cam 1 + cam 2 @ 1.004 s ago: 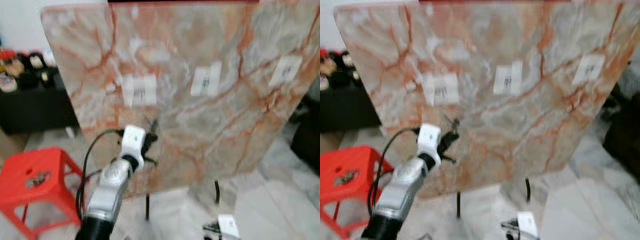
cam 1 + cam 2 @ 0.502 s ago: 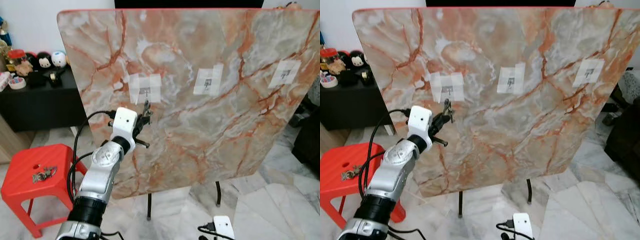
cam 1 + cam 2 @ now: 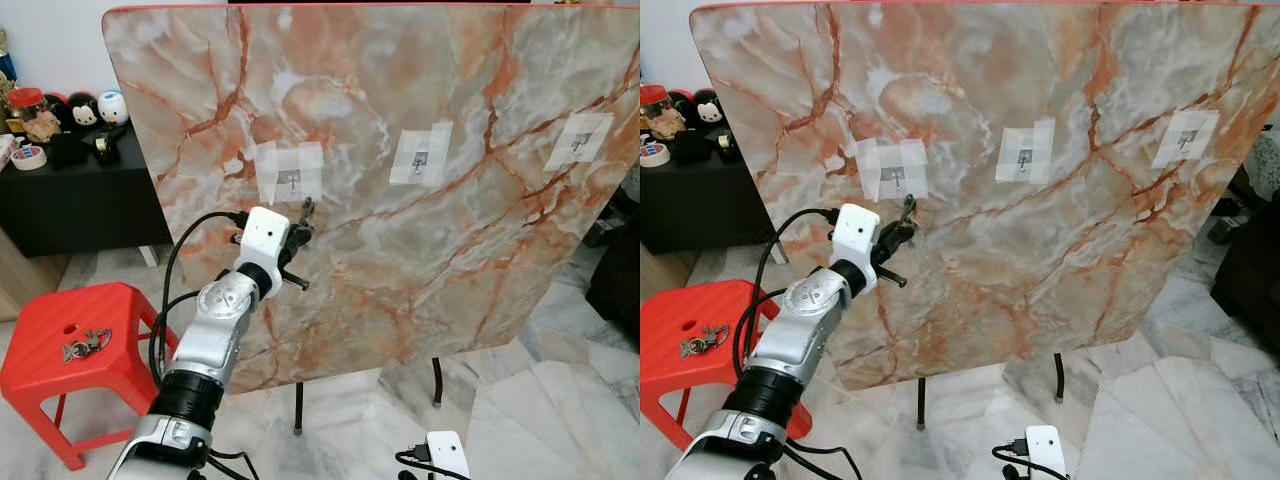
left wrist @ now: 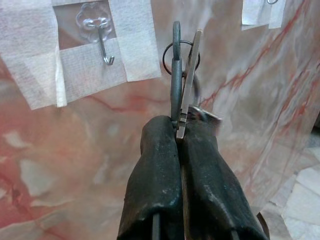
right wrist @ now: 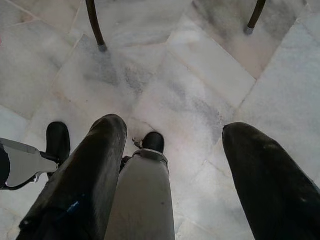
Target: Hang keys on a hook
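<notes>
My left gripper (image 4: 179,127) is shut on a bunch of keys (image 4: 183,60), whose ring and blades stick out past the fingertips. It is raised in front of the upright marble board (image 3: 420,270). A small clear hook (image 4: 102,45), fixed under white tape, sits on the board just up and to the left of the keys, with a gap between ring and hook. In the left eye view the left gripper (image 3: 298,222) is just below and right of that hook (image 3: 290,181). My right gripper (image 5: 172,125) hangs open over the floor.
Two more taped hooks (image 3: 421,158) (image 3: 580,141) sit further right on the board. A red stool (image 3: 60,350) at the left carries another bunch of keys (image 3: 86,344). A black cabinet (image 3: 80,200) with toys stands behind it. The board's thin legs (image 3: 298,420) stand on the marble floor.
The blurred view has steadied and shifted. My left gripper with the keys has risen a little and come closer to the hook, still just below and right of it.
</notes>
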You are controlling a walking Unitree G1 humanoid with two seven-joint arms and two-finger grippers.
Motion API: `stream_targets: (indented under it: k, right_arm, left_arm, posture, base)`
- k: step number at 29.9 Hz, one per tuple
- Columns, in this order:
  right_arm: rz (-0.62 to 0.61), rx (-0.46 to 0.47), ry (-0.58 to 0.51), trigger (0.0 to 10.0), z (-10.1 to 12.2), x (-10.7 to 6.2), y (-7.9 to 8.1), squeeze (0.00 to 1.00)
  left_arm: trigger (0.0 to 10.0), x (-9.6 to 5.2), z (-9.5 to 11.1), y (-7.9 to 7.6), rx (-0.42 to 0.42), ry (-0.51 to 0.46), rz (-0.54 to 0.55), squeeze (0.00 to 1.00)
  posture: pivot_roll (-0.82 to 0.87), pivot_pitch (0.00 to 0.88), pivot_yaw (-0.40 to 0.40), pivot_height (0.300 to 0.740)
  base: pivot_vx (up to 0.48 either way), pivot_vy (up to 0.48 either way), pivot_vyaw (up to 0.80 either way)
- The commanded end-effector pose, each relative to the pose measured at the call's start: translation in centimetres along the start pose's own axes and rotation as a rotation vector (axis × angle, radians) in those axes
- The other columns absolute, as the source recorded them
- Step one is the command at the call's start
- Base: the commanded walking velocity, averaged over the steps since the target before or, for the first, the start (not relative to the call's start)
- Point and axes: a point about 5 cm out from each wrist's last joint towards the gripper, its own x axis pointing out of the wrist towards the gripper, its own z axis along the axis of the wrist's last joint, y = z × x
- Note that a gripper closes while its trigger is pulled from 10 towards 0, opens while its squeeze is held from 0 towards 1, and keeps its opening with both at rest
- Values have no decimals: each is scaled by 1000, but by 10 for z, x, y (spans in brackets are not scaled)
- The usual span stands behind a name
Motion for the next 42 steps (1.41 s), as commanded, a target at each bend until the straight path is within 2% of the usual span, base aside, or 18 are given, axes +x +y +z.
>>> stream_targets:
  k: [1,6,11,12,13,14,16,17,20,22,24,30,34,42]
  right_arm:
    - [-8,11,1,10000,2,0,-1,0]
    - [-7,5,3,10000,2,0,-1,0]
    - [-7,4,2,10000,2,0,0,0]
    - [-12,17,-2,10000,2,0,0,0]
    - [-12,17,-2,10000,2,0,0,0]
    - [-15,23,-3,10000,2,0,0,0]
    - [-18,29,-7,10000,2,0,-1,0]
    - [-18,29,-7,10000,2,0,-1,0]
    - [-25,37,-12,10000,2,0,-2,0]
    - [-26,38,-12,10000,2,0,-2,0]
    - [-25,32,-12,10000,2,0,-3,0]
    - [-20,20,-19,10000,2,0,-3,0]
    - [-25,10,-20,10000,2,0,-4,0]
    - [-28,34,-17,10000,1,0,-3,0]
  left_arm:
    - [10000,4,7,1,12,-31,21,0]
    - [10000,6,11,4,12,-63,39,0]
    - [10000,-1,11,7,-8,-96,48,0]
    - [10000,-10,6,10,-8,-100,53,0]
    - [10000,-10,6,10,-8,-100,53,0]
    - [10000,-16,3,12,-16,-106,53,0]
    - [10000,-38,-8,11,1,-98,-3,0]
    - [10000,-38,-8,11,1,-98,-3,0]
    - [10000,-54,-18,9,19,-67,-39,0]
    - [10000,-57,-20,8,33,-58,-40,0]
    - [10000,-64,-22,8,17,-57,-22,0]
    - [10000,-67,-23,1,-8,-50,-41,0]
    - [10000,-65,-21,-2,-13,-55,-51,0]
    - [10000,-60,-17,-10,18,-53,-114,0]
  posture:
    - [5,0,-63,740]
    - [6,0,-60,740]
    - [2,0,-57,740]
    - [-2,0,-53,740]
    - [-2,0,-53,740]
    - [-3,0,-52,740]
    - [10,0,-57,740]
    - [10,0,-57,740]
    - [16,0,-61,740]
    - [17,0,-62,740]
    - [15,0,-64,740]
    - [13,0,-64,740]
    - [10,0,-63,740]
    - [11,0,-62,740]
  base:
    - [0,0,0]
    - [0,0,0]
    - [0,0,0]
    - [0,0,0]
    - [0,0,0]
    - [0,0,0]
    - [0,0,0]
    - [0,0,0]
    - [0,0,0]
    - [0,0,0]
    - [0,0,0]
    - [0,0,0]
    - [0,0,575]
    - [0,0,200]
